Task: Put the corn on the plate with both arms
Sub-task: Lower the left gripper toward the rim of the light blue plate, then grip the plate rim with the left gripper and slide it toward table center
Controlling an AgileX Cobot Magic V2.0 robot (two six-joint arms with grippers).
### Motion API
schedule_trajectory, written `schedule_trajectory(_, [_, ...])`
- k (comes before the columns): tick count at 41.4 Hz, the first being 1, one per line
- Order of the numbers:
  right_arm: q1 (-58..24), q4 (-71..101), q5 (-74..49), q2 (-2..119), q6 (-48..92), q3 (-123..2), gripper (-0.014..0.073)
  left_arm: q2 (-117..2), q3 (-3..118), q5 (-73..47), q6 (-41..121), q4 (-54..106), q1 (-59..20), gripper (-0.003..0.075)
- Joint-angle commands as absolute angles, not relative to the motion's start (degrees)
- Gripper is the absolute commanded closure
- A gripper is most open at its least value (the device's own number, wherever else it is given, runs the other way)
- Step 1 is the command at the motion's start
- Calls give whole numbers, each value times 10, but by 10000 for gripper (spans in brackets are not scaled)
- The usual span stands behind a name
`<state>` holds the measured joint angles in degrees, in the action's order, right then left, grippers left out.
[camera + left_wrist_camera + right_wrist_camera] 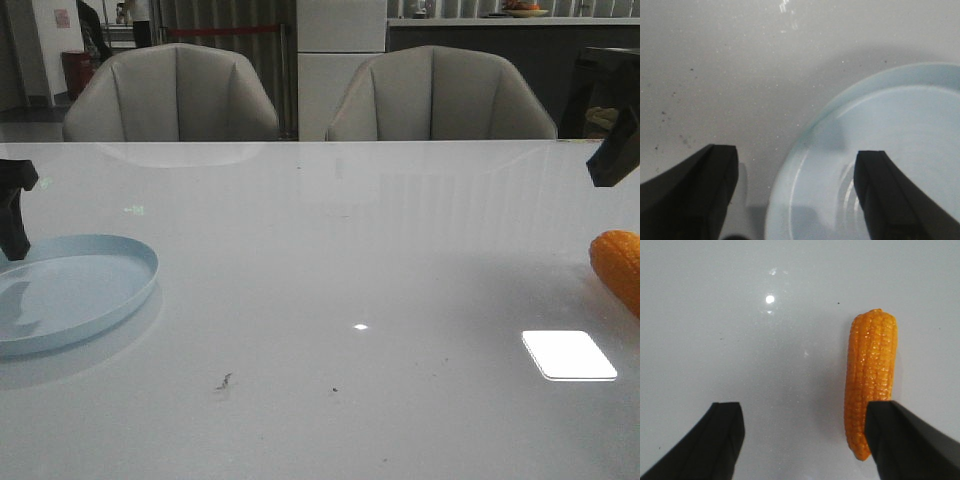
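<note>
Table [350, 300], 1 corn [871, 380], 1 plate [100, 262], 2 chairs [170, 95].

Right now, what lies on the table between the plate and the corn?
Nothing stands there. In the front view the table between the plate and the corn is bare, showing only light reflections and a few small dark specks.
</note>
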<state>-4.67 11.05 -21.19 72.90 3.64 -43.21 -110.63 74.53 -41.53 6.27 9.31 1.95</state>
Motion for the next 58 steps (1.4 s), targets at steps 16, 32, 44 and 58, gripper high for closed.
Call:
schedule_trajectory(16, [-42,113,-185,717,36,-453,-9,-1105,764,-408,58,97,21,195])
schedule_trajectory(32, [-42,113,-185,717,36,-453,-9,-1124,764,-426,58,97,21,465])
schedule_trajectory(44, [-42,113,-185,717,36,-453,-9,-1122,787,-466,59,104,21,631])
schedule_trajectory(58, [-42,113,-185,717,36,-453,-9,-1085,890,-503,74,198,-3,631])
